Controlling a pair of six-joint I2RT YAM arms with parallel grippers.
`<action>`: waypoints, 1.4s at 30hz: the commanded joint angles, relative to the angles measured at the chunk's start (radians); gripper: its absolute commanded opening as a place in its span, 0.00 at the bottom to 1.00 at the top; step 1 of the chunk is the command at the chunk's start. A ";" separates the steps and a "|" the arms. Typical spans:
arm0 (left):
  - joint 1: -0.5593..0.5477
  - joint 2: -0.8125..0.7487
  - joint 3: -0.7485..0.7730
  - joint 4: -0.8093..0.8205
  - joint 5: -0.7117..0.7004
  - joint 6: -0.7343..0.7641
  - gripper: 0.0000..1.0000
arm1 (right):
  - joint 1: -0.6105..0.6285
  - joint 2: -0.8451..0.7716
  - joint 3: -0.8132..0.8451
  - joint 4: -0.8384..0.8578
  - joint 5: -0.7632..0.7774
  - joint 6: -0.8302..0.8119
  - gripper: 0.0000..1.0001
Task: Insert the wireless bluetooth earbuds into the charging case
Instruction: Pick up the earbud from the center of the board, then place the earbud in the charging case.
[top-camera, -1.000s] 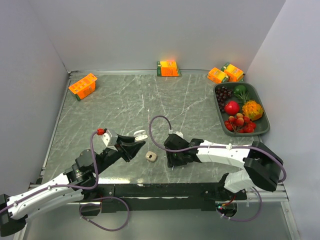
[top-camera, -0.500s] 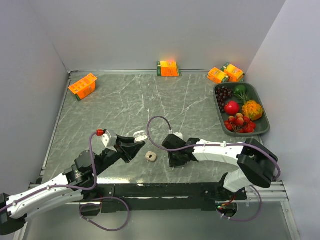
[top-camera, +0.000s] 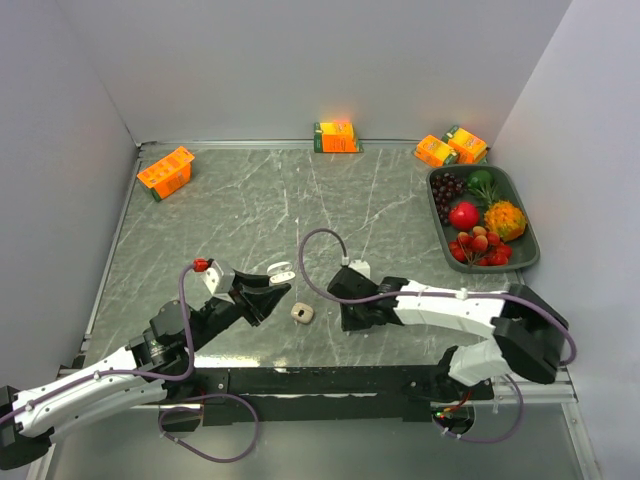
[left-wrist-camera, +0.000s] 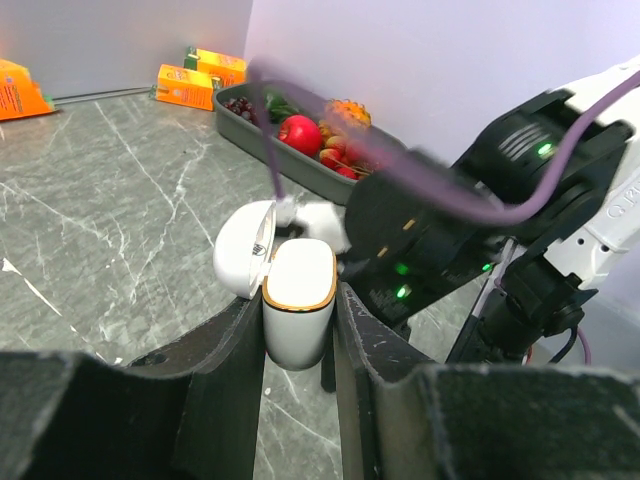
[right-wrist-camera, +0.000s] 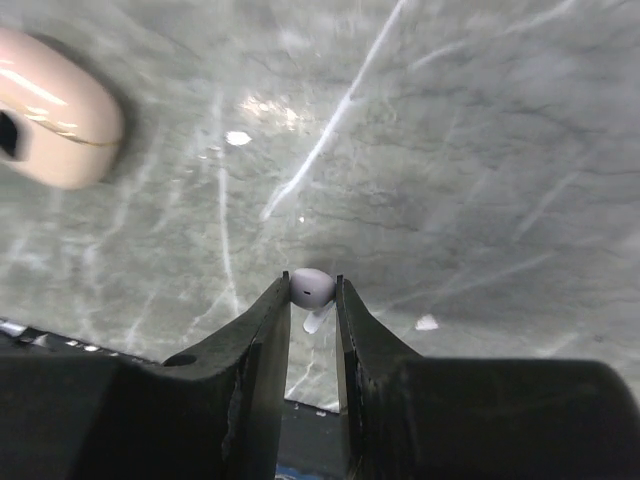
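The right gripper (right-wrist-camera: 313, 300) pinches a white earbud (right-wrist-camera: 312, 287) between nearly closed fingertips, close over the table (top-camera: 250, 200). A beige case (right-wrist-camera: 55, 110) lies at its ten o'clock. The left gripper (left-wrist-camera: 298, 335) clamps the open charging case (left-wrist-camera: 298, 300). Fruit fills the tray (top-camera: 528, 250) at two o'clock, and bare marble spreads toward twelve.

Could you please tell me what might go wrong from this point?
1. The earbud is pinched only at the very tips of the right gripper. Its rounded head could slip out on lifting.
2. The right arm's cable loops close to the case held in the left gripper. It might snag the open lid.
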 joint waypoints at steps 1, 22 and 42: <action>-0.006 -0.004 0.020 0.035 -0.024 -0.004 0.01 | 0.008 -0.146 0.064 -0.038 0.125 -0.022 0.02; -0.006 0.241 0.057 0.341 -0.014 0.120 0.01 | 0.011 -0.379 0.299 0.211 0.488 -0.468 0.00; 0.069 0.444 0.071 0.565 0.210 0.191 0.01 | 0.152 -0.500 0.109 0.653 0.385 -0.717 0.00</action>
